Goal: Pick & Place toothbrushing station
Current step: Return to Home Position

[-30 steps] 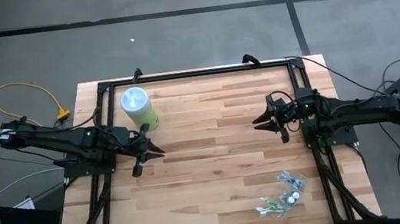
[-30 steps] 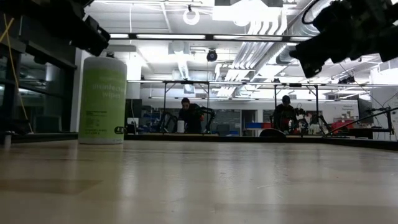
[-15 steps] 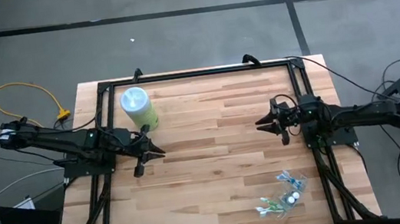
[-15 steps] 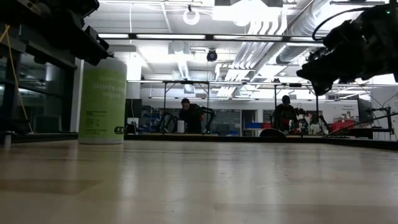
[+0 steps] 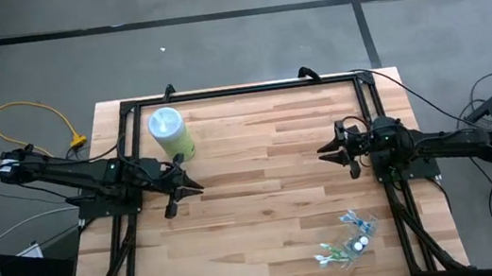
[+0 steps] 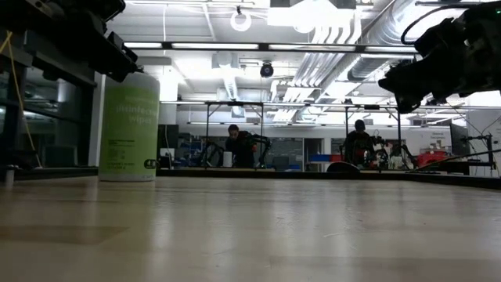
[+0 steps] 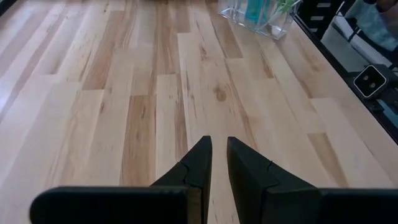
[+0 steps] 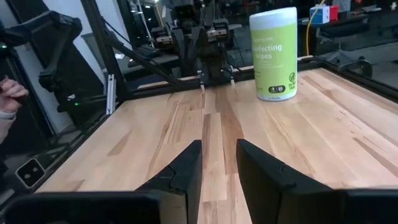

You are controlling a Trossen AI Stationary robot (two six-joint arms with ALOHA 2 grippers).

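The toothbrushing station [image 5: 347, 239] is sitting diagonally across the surface [image 5: 264, 202] from the green canister [image 5: 171, 133]. The right gripper [image 8: 219, 146], fingers apart and empty, is hovering well clear of the canister and nearer the station; the left gripper [image 7: 219, 144] is waiting just beside the canister, fingers narrowly apart.

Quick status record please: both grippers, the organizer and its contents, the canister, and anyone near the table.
left gripper: fingers nearly closed, empty, over the table's left side, close to the canister
right gripper: fingers open, empty, over the table's right side
clear plastic organizer: on the wooden table, lower right in the high view, apart from both grippers
slim green and white toothbrushes: in the organizer
pale-green cylindrical canister with light-blue lid: upright, upper left in the high view
person's hand: beyond the table's edge
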